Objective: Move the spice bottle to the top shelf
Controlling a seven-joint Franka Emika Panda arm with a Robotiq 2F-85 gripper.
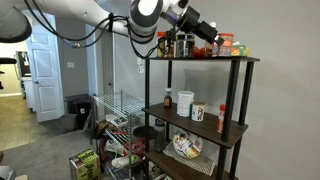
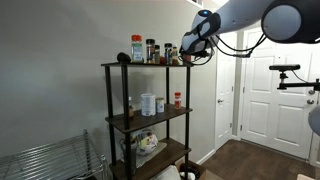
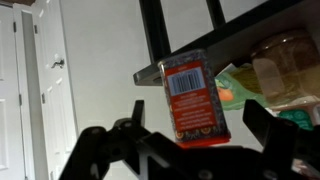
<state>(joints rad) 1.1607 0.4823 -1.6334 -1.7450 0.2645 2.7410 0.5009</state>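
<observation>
In the wrist view the jaws are seen standing wide apart, dark and blurred along the lower edge. The spice bottle [image 3: 192, 100] is found between them with a gap left on either side, so nothing is gripped. One end of the bottle is set against the top shelf [image 3: 245, 38], right at the board's edge, with its barcode label turned to the camera. Just beyond the jaws a green-and-orange packet [image 3: 230, 97] and a clear jar [image 3: 282, 68] are made out, both blurred, and a white door [image 3: 45, 90] is shown well behind. In an exterior view the arm [image 1: 120, 22] is seen stretched across at the height of the top shelf, with the jaws brought over the board. The red-orange bottle is plainly made out at their tips. Dark-lidded jars [image 1: 172, 45] are stood beside the jaws and a colourful box [image 1: 228, 43] beyond them. Well below the jaws, a white cup [image 1: 186, 101] and a slim red-capped bottle [image 1: 222, 116] are carried by the middle board. A bowl [image 1: 187, 146] is carried by the lowest board, and its contents cannot be told. A chrome wire rack [image 1: 115, 120] is shown lower down. In an exterior view the arm [image 2: 250, 22] is seen bent down to the shelf's end. There the jaws are hidden among the jars and the bottle cannot be picked out, but a black object [image 2: 123, 57] is shown at the far end from the jaws.
</observation>
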